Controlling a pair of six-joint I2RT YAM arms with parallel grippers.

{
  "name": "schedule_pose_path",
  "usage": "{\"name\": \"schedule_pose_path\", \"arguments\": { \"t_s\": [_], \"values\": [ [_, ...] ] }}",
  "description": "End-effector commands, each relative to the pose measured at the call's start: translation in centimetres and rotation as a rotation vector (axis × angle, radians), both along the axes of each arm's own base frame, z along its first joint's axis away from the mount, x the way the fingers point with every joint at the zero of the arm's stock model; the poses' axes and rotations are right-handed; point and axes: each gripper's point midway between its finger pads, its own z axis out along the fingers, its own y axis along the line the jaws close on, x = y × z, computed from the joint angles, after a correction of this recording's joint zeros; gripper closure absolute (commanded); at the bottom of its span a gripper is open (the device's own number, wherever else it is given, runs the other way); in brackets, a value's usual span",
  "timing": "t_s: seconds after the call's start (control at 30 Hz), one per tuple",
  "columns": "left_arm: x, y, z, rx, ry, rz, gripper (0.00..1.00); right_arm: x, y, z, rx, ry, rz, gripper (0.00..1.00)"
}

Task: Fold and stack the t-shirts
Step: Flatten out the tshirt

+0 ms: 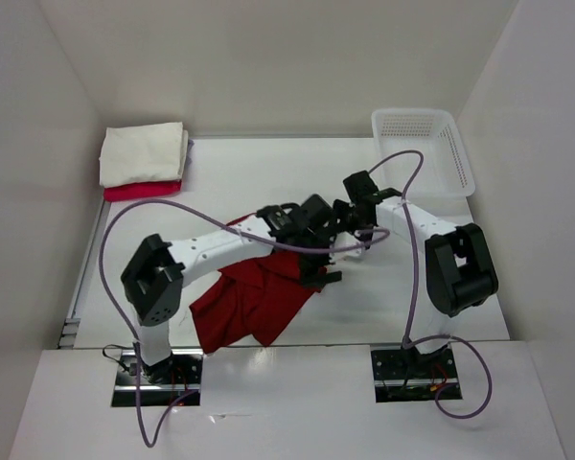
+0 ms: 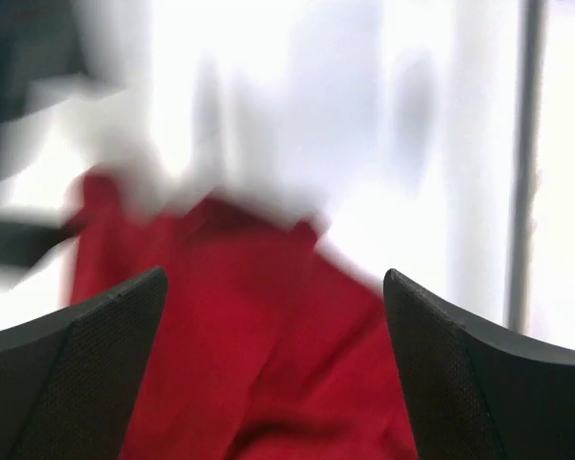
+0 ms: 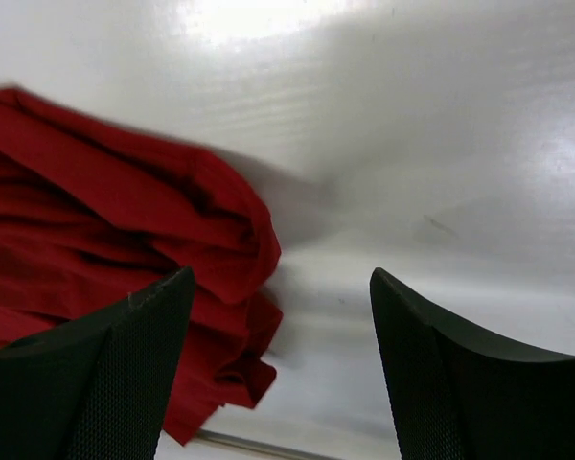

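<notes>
Dark red t-shirt (image 1: 259,302) lies crumpled at near-centre of counter (image 1: 268,163); left end effector (image 2: 275,275) and right end effector (image 3: 282,273) both open, empty; risk: pinching through bunched layers, or the crowded arms colliding.

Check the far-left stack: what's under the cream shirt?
A folded pink shirt lies under the cream shirt, with only its near edge showing. A thin lavender sliver peeks out on the right. Which layer it belongs to is covered, as is everything else beneath.
</notes>
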Motion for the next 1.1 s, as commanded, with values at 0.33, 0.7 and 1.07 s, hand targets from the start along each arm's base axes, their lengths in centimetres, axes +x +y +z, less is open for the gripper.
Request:
{"name": "schedule_pose_path", "arguments": {
  "t_s": [0.33,0.7,1.07],
  "values": [
    [2.5,-1.8,-9.1,0.071,-0.013,0.24,0.52,2.9,2.6,-2.3,0.205,-0.026,-0.006,0.28],
    [5.8,0.7,-2.7,0.069,-0.099,0.318,1.0,4.8,1.8,0.2,0.238,-0.056,-0.01,1.0],
    [16.1,22.3,22.6,-0.004,-0.621,0.74,1.0,10.9,-8.1,25.8,0.135,-0.658,-0.158,1.0]
  ]
}}
